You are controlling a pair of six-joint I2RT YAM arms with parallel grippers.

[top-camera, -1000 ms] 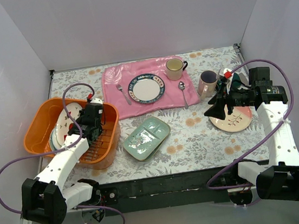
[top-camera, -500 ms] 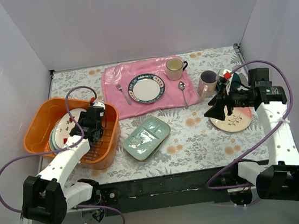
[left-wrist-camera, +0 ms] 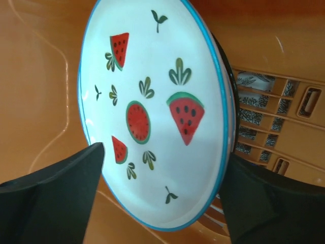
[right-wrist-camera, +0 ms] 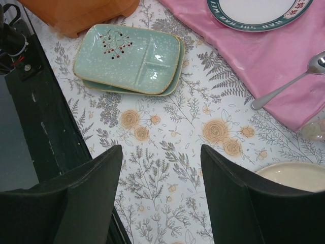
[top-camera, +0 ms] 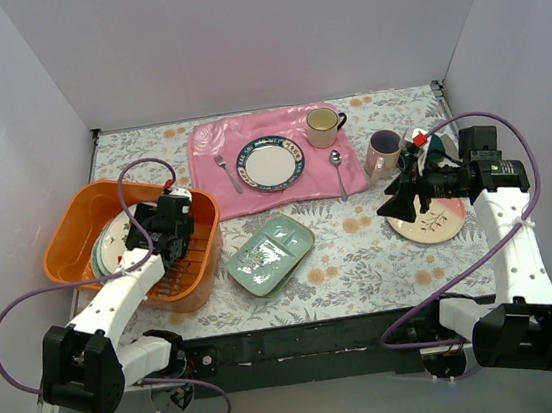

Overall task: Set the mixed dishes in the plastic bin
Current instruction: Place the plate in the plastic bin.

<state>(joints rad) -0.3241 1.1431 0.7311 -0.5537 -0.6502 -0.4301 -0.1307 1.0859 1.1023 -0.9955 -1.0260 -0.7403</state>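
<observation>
The orange plastic bin (top-camera: 67, 214) stands at the left and holds several plates stacked on edge. On top leans a white plate with watermelon slices and a blue rim (left-wrist-camera: 152, 112). My left gripper (top-camera: 148, 246) is inside the bin, open, one finger on each side of that plate's lower edge. The pale green divided tray (top-camera: 270, 255) lies mid-table. At the right are a pink mug (top-camera: 383, 151), a dark green mug (top-camera: 436, 150) partly hidden by the arm, and a cream plate (top-camera: 431, 223). My right gripper (top-camera: 395, 207) hangs open and empty beside the cream plate.
A pink cloth mat (top-camera: 217, 199) at the back carries a white plate with a dark blue patterned rim (top-camera: 271, 162), a fork (top-camera: 228, 172) and a cream-yellow mug (top-camera: 323, 127); a spoon (top-camera: 338, 171) lies at its right edge. White walls close in three sides.
My left gripper has opened and let go of the watermelon plate, which now leans in the bin. The right arm has stayed where it was.
</observation>
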